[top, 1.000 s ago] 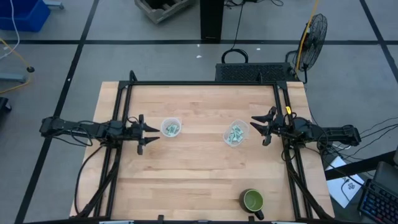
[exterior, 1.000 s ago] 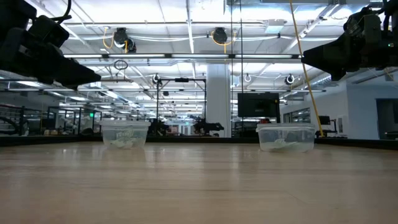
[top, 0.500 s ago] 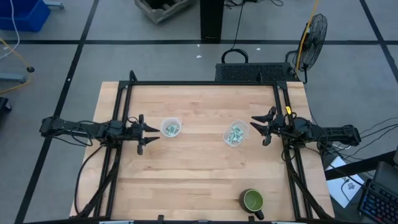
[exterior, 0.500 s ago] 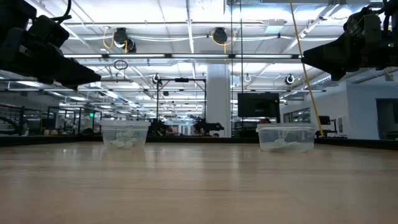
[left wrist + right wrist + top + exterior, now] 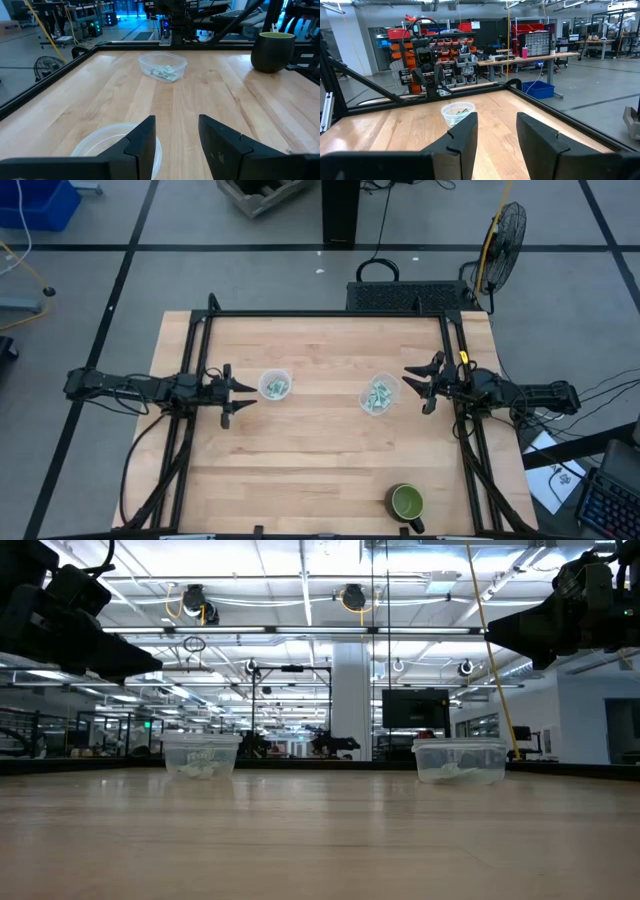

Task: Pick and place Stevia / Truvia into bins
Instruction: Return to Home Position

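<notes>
A clear round cup and a clear rectangular tub stand upright on the wooden table. The left cup [image 5: 275, 386] and the right tub [image 5: 380, 394] each hold green and white sweetener packets [image 5: 378, 396]. No loose packet shows on the table. My left gripper [image 5: 232, 397] hovers open just left of the left cup, above the table. My right gripper [image 5: 421, 383] hovers open just right of the right tub. In the left wrist view the left cup's rim [image 5: 117, 145] lies below my left gripper's fingers [image 5: 176, 142] and the right tub [image 5: 162, 66] sits farther off. The right wrist view shows the left cup [image 5: 458, 113] beyond my right gripper [image 5: 496, 140].
A green mug [image 5: 407, 503] with a handle stands near the table's near edge, right of centre. Black rails [image 5: 192, 420] run along the table's left and right sides. Bare wood lies between the cup and the tub and across the near half.
</notes>
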